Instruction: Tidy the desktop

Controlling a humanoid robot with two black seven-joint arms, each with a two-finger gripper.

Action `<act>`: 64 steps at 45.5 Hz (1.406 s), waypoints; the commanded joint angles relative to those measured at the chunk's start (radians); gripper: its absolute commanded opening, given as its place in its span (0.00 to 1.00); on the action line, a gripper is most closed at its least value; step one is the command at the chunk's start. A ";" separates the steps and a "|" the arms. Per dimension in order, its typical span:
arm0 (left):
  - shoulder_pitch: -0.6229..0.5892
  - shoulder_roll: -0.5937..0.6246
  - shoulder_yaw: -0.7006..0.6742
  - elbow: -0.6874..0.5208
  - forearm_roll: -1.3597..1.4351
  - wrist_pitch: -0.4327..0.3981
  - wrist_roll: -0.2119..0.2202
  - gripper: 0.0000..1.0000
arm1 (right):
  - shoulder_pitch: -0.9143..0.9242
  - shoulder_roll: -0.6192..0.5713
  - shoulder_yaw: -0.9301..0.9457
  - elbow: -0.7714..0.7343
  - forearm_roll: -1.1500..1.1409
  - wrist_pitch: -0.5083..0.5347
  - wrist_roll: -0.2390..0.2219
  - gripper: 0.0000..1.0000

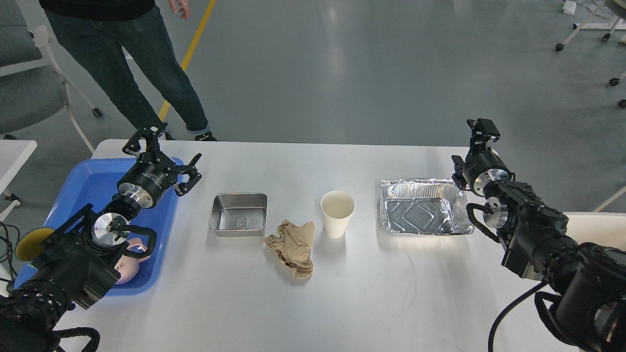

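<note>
The white desktop (342, 303) holds a steel tray (239, 214), a crumpled brown paper (292, 247), a white paper cup (337, 207) and a foil tray (424, 206). My left gripper (168, 149) is open and empty, above the right edge of the blue tray (85, 188), left of the steel tray. My right gripper (481, 131) is raised past the foil tray's far right corner; it is seen end-on, so its fingers cannot be told apart.
The blue tray holds a pink object (128, 266), partly hidden by my left arm. A person (122, 54) stands beyond the desktop's far left corner. A small white side table (12, 156) and a chair (29, 93) stand at the left.
</note>
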 commanded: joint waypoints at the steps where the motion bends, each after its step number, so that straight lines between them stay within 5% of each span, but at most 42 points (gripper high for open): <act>1: -0.009 0.001 0.004 0.000 0.000 0.009 -0.008 0.98 | 0.001 0.000 0.000 0.002 0.000 0.000 0.000 1.00; 12: -0.041 0.012 0.066 -0.003 0.046 0.006 0.008 0.98 | 0.007 -0.001 0.000 0.002 0.000 0.000 0.000 1.00; 23: -0.213 0.141 0.485 -0.019 0.175 -0.024 0.031 0.98 | 0.012 -0.003 0.000 0.002 0.000 0.000 0.000 1.00; 28: -0.303 0.225 0.663 -0.028 0.181 -0.125 0.111 0.98 | 0.007 -0.003 0.000 0.002 0.000 0.003 0.000 1.00; 33: -0.388 0.326 0.841 -0.026 0.181 -0.243 0.235 0.98 | 0.007 -0.003 0.000 0.002 0.000 0.005 0.000 1.00; 43: -0.529 0.455 1.068 -0.016 0.260 -0.422 0.372 0.98 | 0.007 -0.006 0.000 0.002 0.000 0.006 0.000 1.00; 57: -0.579 0.567 1.088 -0.016 0.416 -0.468 0.475 0.98 | 0.009 -0.018 0.000 0.002 0.000 0.009 0.000 1.00; 64: -0.575 0.531 1.090 -0.016 0.416 -0.466 0.482 0.98 | 0.014 -0.017 0.000 0.002 0.000 0.009 0.000 1.00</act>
